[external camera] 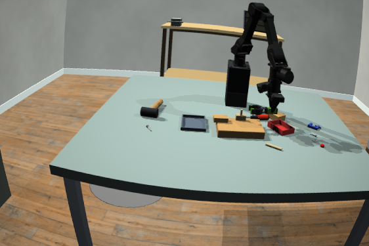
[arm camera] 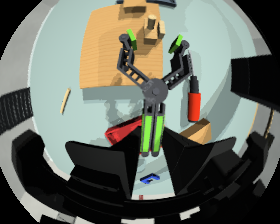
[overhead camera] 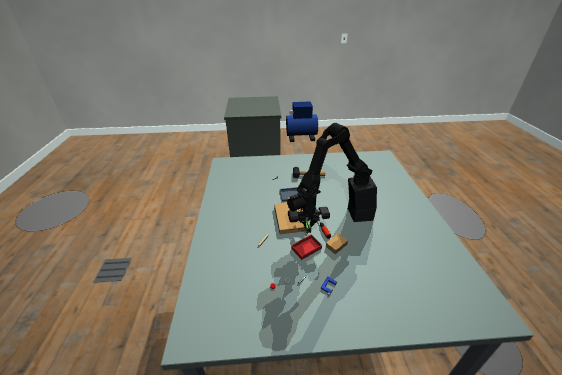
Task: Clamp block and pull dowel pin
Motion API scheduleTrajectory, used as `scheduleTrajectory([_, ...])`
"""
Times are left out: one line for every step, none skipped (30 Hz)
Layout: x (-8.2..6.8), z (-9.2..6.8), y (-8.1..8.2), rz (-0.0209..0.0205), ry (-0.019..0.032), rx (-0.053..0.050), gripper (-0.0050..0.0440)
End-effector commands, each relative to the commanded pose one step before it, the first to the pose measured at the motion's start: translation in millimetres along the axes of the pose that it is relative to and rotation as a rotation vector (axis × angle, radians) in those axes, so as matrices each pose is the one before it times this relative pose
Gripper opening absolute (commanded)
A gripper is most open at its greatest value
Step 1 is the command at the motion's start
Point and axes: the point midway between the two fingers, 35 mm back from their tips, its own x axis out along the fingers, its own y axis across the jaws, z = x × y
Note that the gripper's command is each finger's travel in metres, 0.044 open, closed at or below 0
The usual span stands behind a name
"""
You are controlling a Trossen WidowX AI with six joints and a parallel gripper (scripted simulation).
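Note:
My gripper (arm camera: 150, 129) (external camera: 274, 108) (overhead camera: 307, 223) is shut on the green handles of the black spring clamp (arm camera: 152, 90) (external camera: 259, 109). The clamp's jaws are spread wide and point at the small wooden block (arm camera: 152, 30) (external camera: 241, 117). The block lies on the wooden board (arm camera: 104, 50) (external camera: 241, 128) (overhead camera: 285, 218) with its dowel pin (external camera: 241, 112) standing in it. The bench stop (external camera: 220, 118) (arm camera: 134, 8) lies beyond the block at the board's edge. The clamp is low, beside the board's near edge, and I cannot tell whether its jaws touch the block.
A red-handled screwdriver (arm camera: 195, 104) (external camera: 262, 117), a loose wooden block (arm camera: 196, 132) (external camera: 277, 115) (overhead camera: 337, 243) and a red tray (external camera: 280, 127) (overhead camera: 306, 247) lie close by the gripper. A dark tray (external camera: 194, 122), a hammer (external camera: 151, 109), a loose dowel (external camera: 273, 146) and a blue piece (external camera: 314, 126) lie farther off.

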Motion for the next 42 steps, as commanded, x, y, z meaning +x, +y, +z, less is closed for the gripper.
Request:
scheduleTrajectory([6.85, 1.48, -2.47, -0.00887, -0.00984, 0.0015, 0.0])
scheduleTrajectory([0.74, -0.04, -0.04, 0.00002, 0.0, 0.0, 0.0])
scheduleTrajectory([0.74, -0.04, -0.05, 0.00002, 0.0, 0.0, 0.0])
scheduleTrajectory([0.74, -0.04, -0.05, 0.00002, 0.0, 0.0, 0.0])
scheduleTrajectory([0.0, 0.0, 0.0, 0.0, 0.0, 0.0, 0.0])
scheduleTrajectory([0.0, 0.0, 0.0, 0.0, 0.0, 0.0, 0.0])
scheduleTrajectory([0.74, -0.04, -0.05, 0.00002, 0.0, 0.0, 0.0])
scheduleTrajectory([0.74, -0.04, -0.05, 0.00002, 0.0, 0.0, 0.0])
scheduleTrajectory([0.74, -0.04, -0.05, 0.00002, 0.0, 0.0, 0.0])
scheduleTrajectory([0.74, -0.04, -0.05, 0.00002, 0.0, 0.0, 0.0])
scheduleTrajectory([0.74, -0.04, -0.06, 0.00002, 0.0, 0.0, 0.0])
scheduleTrajectory([0.74, -0.03, -0.06, 0.00002, 0.0, 0.0, 0.0])
scheduleTrajectory([0.74, -0.03, -0.06, 0.00002, 0.0, 0.0, 0.0])
scheduleTrajectory([0.74, -0.03, -0.06, 0.00002, 0.0, 0.0, 0.0])
scheduleTrajectory([0.74, -0.03, -0.06, 0.00002, 0.0, 0.0, 0.0])
scheduleTrajectory([0.74, -0.03, -0.07, 0.00002, 0.0, 0.0, 0.0])
scheduleTrajectory([0.74, -0.03, -0.07, 0.00002, 0.0, 0.0, 0.0])
scheduleTrajectory([0.74, -0.03, -0.07, 0.00002, 0.0, 0.0, 0.0])
scheduleTrajectory([0.74, -0.03, -0.07, 0.00002, 0.0, 0.0, 0.0])
scheduleTrajectory([0.74, -0.03, -0.07, 0.00002, 0.0, 0.0, 0.0])
scheduleTrajectory([0.74, -0.03, -0.07, 0.00002, 0.0, 0.0, 0.0])
scheduleTrajectory([0.0, 0.0, 0.0, 0.0, 0.0, 0.0, 0.0])
scheduleTrajectory([0.0, 0.0, 0.0, 0.0, 0.0, 0.0, 0.0])
scheduleTrajectory([0.74, -0.03, -0.08, 0.00002, 0.0, 0.0, 0.0])
scheduleTrajectory([0.74, -0.03, -0.08, 0.00002, 0.0, 0.0, 0.0])
scheduleTrajectory([0.74, -0.02, -0.08, 0.00002, 0.0, 0.0, 0.0])
scheduleTrajectory([0.74, -0.02, -0.08, 0.00002, 0.0, 0.0, 0.0])
scheduleTrajectory([0.74, -0.02, -0.08, 0.00002, 0.0, 0.0, 0.0])
scheduleTrajectory([0.74, -0.02, -0.08, 0.00002, 0.0, 0.0, 0.0])
scheduleTrajectory([0.74, -0.02, -0.09, 0.00002, 0.0, 0.0, 0.0])
scheduleTrajectory([0.74, -0.02, -0.09, 0.00002, 0.0, 0.0, 0.0])
scheduleTrajectory([0.74, -0.02, -0.09, 0.00002, 0.0, 0.0, 0.0])
scheduleTrajectory([0.74, -0.02, -0.09, 0.00002, 0.0, 0.0, 0.0])
scheduleTrajectory([0.74, -0.02, -0.09, 0.00002, 0.0, 0.0, 0.0])
scheduleTrajectory([0.74, -0.02, -0.1, 0.00002, 0.0, 0.0, 0.0])
scheduleTrajectory([0.74, -0.02, -0.1, 0.00002, 0.0, 0.0, 0.0])
scheduleTrajectory([0.74, -0.02, -0.1, 0.00002, 0.0, 0.0, 0.0])
scheduleTrajectory([0.73, -0.02, -0.1, 0.00002, 0.0, 0.0, 0.0])
scheduleTrajectory([0.0, 0.0, 0.0, 0.0, 0.0, 0.0, 0.0])
scheduleTrajectory([0.0, 0.0, 0.0, 0.0, 0.0, 0.0, 0.0])
scheduleTrajectory([0.73, -0.01, -0.1, 0.00002, 0.0, 0.0, 0.0])
scheduleTrajectory([0.73, -0.01, -0.1, 0.00002, 0.0, 0.0, 0.0])
